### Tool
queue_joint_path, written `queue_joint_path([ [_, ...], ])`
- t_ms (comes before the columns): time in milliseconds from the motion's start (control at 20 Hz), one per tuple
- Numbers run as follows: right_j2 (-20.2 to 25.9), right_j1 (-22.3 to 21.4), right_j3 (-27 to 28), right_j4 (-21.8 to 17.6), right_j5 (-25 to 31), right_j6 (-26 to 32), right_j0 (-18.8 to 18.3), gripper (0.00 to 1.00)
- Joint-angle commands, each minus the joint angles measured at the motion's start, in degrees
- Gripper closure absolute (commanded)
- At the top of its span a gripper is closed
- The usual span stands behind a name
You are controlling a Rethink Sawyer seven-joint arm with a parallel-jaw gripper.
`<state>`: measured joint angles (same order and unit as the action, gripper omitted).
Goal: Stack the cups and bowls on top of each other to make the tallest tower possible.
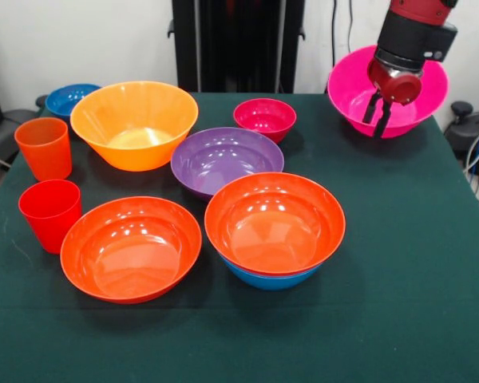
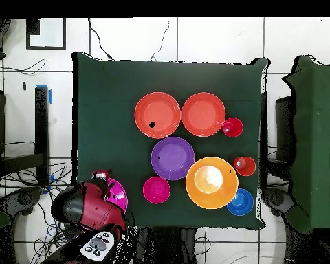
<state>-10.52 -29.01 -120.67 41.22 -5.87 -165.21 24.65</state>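
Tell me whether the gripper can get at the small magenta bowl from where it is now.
Probably yes. The gripper hangs over the large pink bowl at the table corner, and the small magenta bowl sits open beside it with nothing stacked in it; the purple bowl lies close alongside.

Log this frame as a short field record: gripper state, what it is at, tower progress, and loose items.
gripper: gripper open, fingers pointing down over the large glossy pink plastic bowl at the table's corner
held: nothing visibly clamped
tower: one wide red-orange plastic bowl nested in the medium blue bowl
loose bowls: second wide red-orange bowl, purple bowl, large yellow-orange bowl, small magenta bowl, small blue bowl
cups: ribbed orange tumbler, smooth red tumbler, both upright, unstacked
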Motion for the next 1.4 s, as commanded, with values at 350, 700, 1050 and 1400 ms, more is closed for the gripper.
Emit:
queue_joint_path([
  [350,8.44,0.48,1.05,1.50,-0.10,-11.17,-1.24,0.00],
  [700,3.39,1.92,2.77,5.11,1.87,-10.02,3.84,1.00],
  [1050,2.97,0.08,1.96,4.41,2.94,-8.71,3.76,1.00],
  [1400,2.58,-2.90,-0.10,3.07,4.48,-7.89,3.21,1.00],
])
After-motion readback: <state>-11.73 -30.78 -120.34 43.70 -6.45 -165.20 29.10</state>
